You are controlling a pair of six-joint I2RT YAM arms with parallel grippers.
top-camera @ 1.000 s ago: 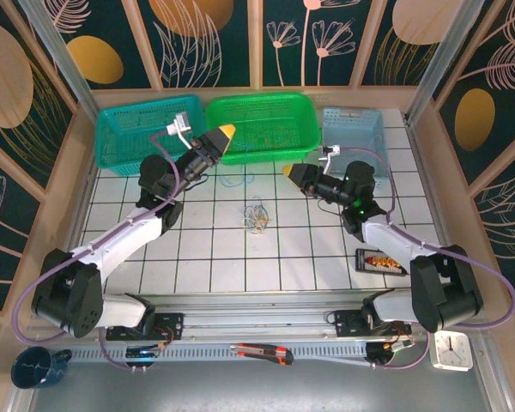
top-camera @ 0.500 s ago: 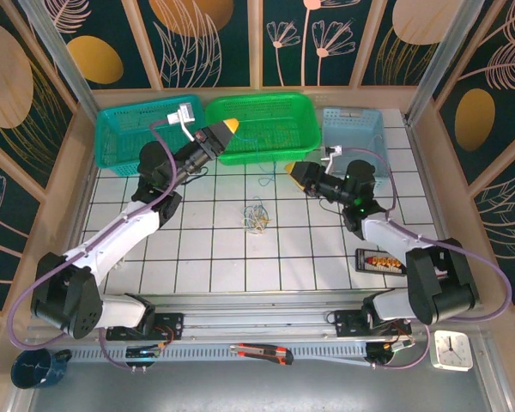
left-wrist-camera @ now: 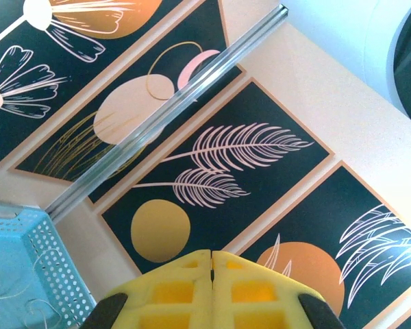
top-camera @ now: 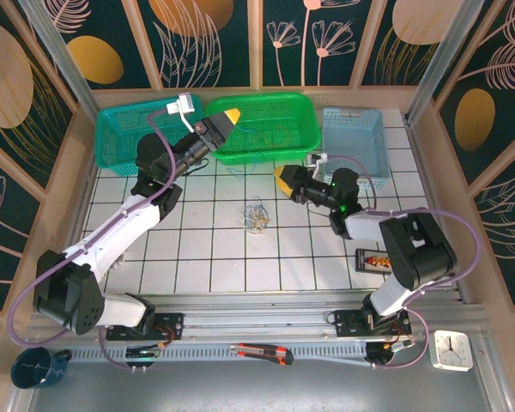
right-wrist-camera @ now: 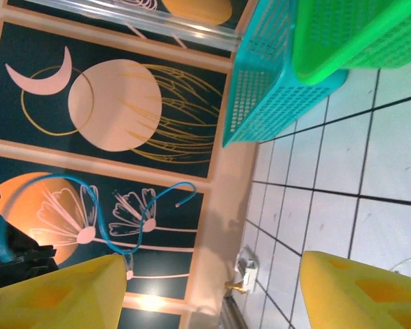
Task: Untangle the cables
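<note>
Since the frame a second before, the left gripper (top-camera: pixel 232 114) had lifted and swung further out over the green basket (top-camera: pixel 266 154). The right gripper (top-camera: pixel 281 176) had slid leftward towards the middle of the bench (top-camera: pixel 197 249), its forearm folding in behind it. The cables (top-camera: pixel 257 216) lay where they had been, a small knot of looping white, yellow and blue strands on the tiles near the centre. They sat just beside and nearer than the right gripper, and well apart from the left one.

In the left wrist view the left gripper (left-wrist-camera: pixel 211 274) had its fingers pressed flat together. Nothing showed in the seam, though a strand this thin could be pinched there and I could not tell. In the right wrist view the right gripper (right-wrist-camera: pixel 214 260) had its fingers wide apart and empty between them. A blue wire (right-wrist-camera: pixel 147 205) arced just beside one finger; whether it was caught on it or merely hanging close was unclear.

These strands looked very light and springy, with enough stiffness to hold their loops, so they would probably drag and snag on one another rather than slide free. I judged the best hold to be on a single outer loop or a loose end at the edge of the knot. Grabbing the dense middle would likely lift the whole bunch and tighten it.
</note>
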